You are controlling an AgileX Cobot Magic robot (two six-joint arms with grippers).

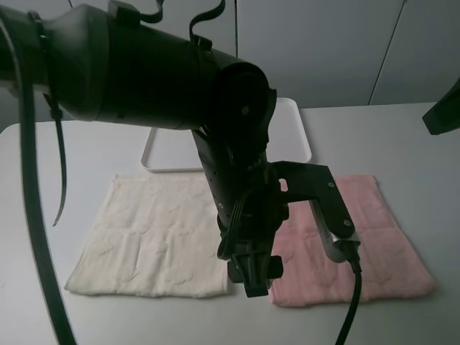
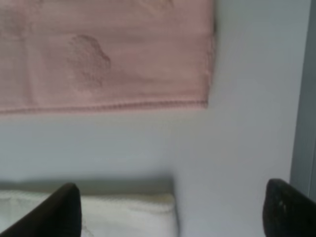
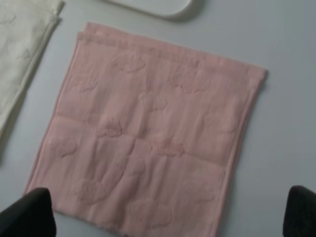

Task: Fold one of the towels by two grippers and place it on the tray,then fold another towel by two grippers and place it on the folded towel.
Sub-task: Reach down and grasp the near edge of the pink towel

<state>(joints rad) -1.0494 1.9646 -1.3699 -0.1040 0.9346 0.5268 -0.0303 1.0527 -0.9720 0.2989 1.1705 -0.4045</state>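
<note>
The pale pink towel (image 1: 366, 237) lies flat on the table at the right, and most of its square (image 3: 148, 148) shows in the right wrist view. The cream towel (image 1: 151, 233) lies flat to its left. The white tray (image 1: 296, 133) sits behind them with nothing visible on it. My left gripper (image 1: 251, 277) hangs over the gap between the two towels near their front corners. It is open (image 2: 173, 217), with the pink towel's corner (image 2: 148, 59) and the cream towel's corner (image 2: 138, 212) in its view. My right gripper (image 3: 165, 217) is open above the pink towel, holding nothing.
The left arm (image 1: 144, 72) crosses the exterior high view and hides part of the tray and the towels' inner edges. A piece of the right arm (image 1: 442, 111) shows at the right edge. The bare grey table (image 1: 402, 144) surrounds the towels.
</note>
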